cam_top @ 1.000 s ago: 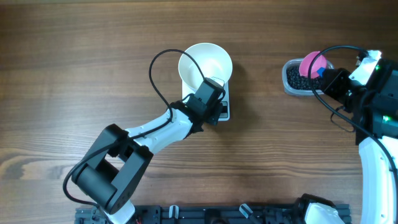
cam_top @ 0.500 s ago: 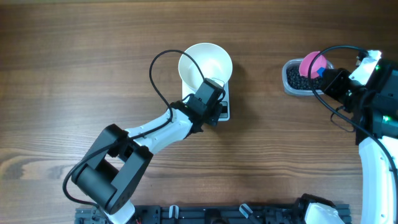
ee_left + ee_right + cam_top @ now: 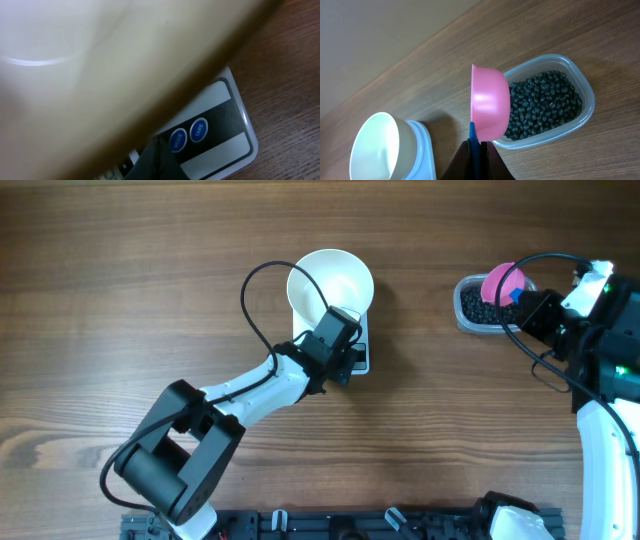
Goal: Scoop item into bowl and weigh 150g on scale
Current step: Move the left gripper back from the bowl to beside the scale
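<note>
The left gripper (image 3: 159, 156) has its dark fingers pressed together to a point, holding nothing, with the tip just beside two round blue buttons (image 3: 188, 135) lettered "MODE" and "TARE" on the small white rectangular digital scale (image 3: 362, 358). The round white smooth-rimmed bowl (image 3: 330, 285) sits on the scale's far part, and in the left wrist view its blurred wall covers most of the frame. The display is almost wholly hidden under the bowl and fingers, so no digits can be read. Well to the right of the scale, the right gripper (image 3: 479, 150) is clamped on the blue handle of a round pink plastic scoop (image 3: 490, 107). The scoop is tipped on edge over a clear rounded-rectangular plastic tub (image 3: 585, 90) with its hollow turned away, contents unseen. Tiny round black beans (image 3: 545, 102) fill the tub on the brown wooden table (image 3: 120, 270).
</note>
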`<state>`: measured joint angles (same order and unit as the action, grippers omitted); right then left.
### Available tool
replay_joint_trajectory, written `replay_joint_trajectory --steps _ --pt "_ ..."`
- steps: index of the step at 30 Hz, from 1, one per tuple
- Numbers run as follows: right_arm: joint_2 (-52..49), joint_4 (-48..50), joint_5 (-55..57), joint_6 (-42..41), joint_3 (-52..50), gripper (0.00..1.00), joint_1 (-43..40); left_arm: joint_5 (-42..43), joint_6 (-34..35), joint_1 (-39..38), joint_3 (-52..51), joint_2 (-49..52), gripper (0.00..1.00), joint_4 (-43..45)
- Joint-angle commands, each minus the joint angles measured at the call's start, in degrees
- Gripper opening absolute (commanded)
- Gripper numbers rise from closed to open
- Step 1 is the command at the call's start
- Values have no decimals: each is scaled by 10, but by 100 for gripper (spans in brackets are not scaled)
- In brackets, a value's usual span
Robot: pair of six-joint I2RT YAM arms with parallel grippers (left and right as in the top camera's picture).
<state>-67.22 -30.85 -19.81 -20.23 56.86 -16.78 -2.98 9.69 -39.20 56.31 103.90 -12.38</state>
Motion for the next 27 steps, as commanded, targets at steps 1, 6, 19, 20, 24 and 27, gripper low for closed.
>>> replay_joint_trajectory --steps 1,6,19,20,24,27 --pt "-2 3 9 5 13 4 -2 19 -3 1 -9 9 4 -11" --pt "-2 3 9 5 13 4 -2 16 -3 1 -9 12 4 -5" --pt "-2 3 9 -8 13 4 -2 10 -10 1 -9 -164 4 -77" --pt "-2 3 9 -8 13 4 -2 10 -21 1 -9 -177 4 -86" --pt "-2 3 10 -8 13 4 -2 10 -47 7 -9 -232 4 -126" --pt "-2 3 10 -7 13 4 -2 15 -69 24 -9 -266 4 -157"
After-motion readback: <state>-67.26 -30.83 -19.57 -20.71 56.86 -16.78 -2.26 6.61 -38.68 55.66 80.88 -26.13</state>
